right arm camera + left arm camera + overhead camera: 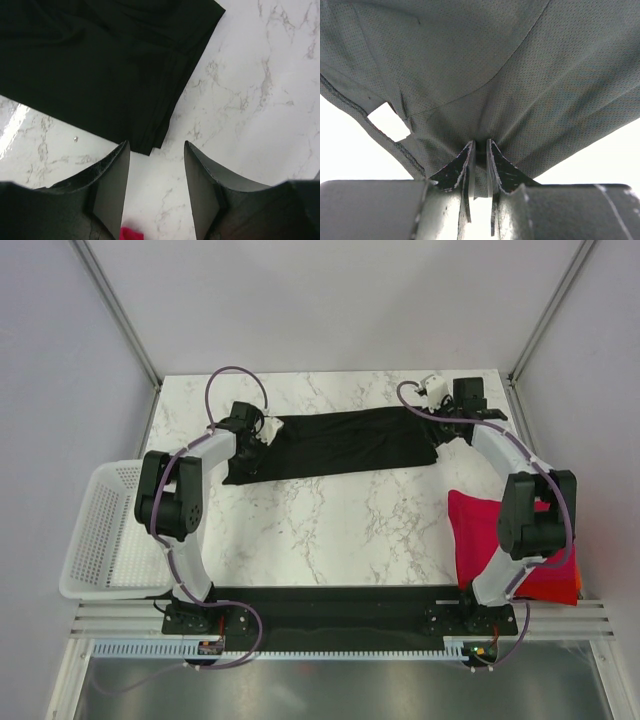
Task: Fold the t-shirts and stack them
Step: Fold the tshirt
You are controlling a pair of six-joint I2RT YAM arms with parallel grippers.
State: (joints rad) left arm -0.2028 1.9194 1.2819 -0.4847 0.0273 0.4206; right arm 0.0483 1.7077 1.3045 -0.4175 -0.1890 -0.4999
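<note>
Near the right arm's base, the folded magenta-red t-shirt [480, 535] lies on the table [330, 540]. Farther off, the black t-shirt [340, 445] stretches as a long folded band. The left hand [480, 150] pinches its left end tight. The right hand [156, 145] gapes empty over the right corner and should probably clamp there first, so both ends travel level.

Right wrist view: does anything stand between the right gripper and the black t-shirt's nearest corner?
Nothing visible does. The open right gripper hangs by the black t-shirt at its corner, with only the marble table showing between them.
</note>
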